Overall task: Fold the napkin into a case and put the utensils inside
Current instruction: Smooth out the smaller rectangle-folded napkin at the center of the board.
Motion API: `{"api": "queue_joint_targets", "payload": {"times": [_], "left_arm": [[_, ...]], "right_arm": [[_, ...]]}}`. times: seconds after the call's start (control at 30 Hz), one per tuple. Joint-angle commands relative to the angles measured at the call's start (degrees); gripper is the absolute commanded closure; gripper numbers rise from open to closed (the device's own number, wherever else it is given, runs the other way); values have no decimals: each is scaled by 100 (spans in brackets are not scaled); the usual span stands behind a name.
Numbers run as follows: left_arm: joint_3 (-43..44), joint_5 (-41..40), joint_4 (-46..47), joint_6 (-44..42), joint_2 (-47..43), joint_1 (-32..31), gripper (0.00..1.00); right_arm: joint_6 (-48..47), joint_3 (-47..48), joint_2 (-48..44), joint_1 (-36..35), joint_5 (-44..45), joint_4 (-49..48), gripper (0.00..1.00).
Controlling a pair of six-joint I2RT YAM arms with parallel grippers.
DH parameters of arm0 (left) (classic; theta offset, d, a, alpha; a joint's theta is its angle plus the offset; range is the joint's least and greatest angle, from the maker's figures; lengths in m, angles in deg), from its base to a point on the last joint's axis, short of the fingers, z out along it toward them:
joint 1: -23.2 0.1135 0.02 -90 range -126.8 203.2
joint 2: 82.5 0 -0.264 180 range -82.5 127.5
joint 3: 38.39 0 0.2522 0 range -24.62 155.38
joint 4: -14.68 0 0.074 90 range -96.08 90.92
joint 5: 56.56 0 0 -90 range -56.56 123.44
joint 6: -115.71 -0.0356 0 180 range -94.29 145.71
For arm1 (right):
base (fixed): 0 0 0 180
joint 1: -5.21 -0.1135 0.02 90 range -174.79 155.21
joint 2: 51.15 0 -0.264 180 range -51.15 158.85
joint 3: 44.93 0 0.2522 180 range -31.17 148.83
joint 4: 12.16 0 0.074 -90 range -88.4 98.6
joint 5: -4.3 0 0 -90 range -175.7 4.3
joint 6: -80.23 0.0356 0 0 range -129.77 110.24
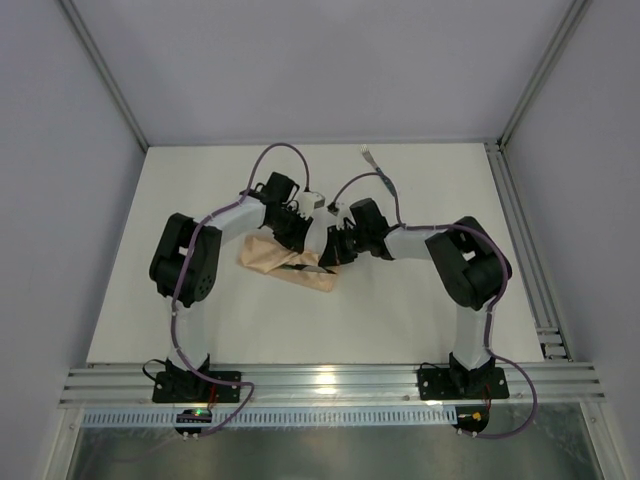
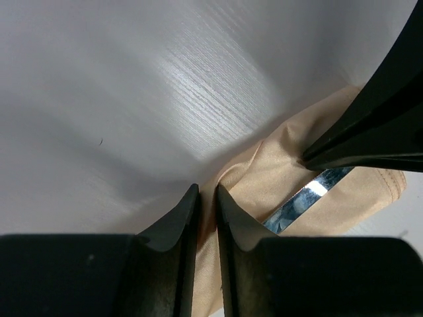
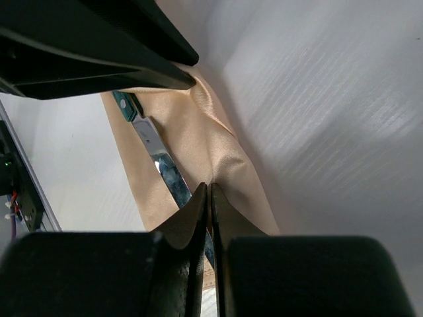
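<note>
The peach-tan napkin lies folded into a narrow strip mid-table, under both grippers. A knife with a dark green handle and a silvery blade lies along the cloth; its blade also shows in the left wrist view. My left gripper is shut on a raised fold of the napkin. Close beside it, my right gripper pinches the same ridge of the napkin. In the top view the left gripper and right gripper almost meet. A fork lies apart at the far side.
White table with a metal rail along its near edge and another down the right side. Grey walls enclose the back and sides. Purple cables loop over both arms.
</note>
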Motion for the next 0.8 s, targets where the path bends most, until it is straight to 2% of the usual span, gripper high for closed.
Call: {"api": "queue_joint_targets", "payload": {"times": [0.0, 0.37, 0.47, 0.57, 0.6, 0.67, 0.7, 0.77], "left_arm": [[-5, -33, 332, 168, -85, -21, 84], [-75, -59, 411, 203, -147, -21, 88], [-93, -6, 385, 186, -199, -21, 81], [-93, 46, 349, 186, -409, -21, 78], [-102, 64, 332, 160, -489, -21, 74], [-93, 178, 279, 89, -647, -21, 67], [-76, 265, 192, 46, -787, -21, 60], [-14, 450, 95, -86, -911, -21, 54]], "right_arm": [[-311, -108, -280, -162, -30, -34, 92], [-303, -565, -824, -479, 111, -358, 92], [-285, -583, -887, -462, 111, -377, 92], [-180, -565, -1009, -462, 75, -420, 92], [-128, -600, -1071, -444, 75, -464, 91], [65, -635, -1307, -356, 154, -464, 84], [127, -670, -1404, -321, 294, -395, 82], [250, -697, -1650, -216, 444, -245, 77]]}}
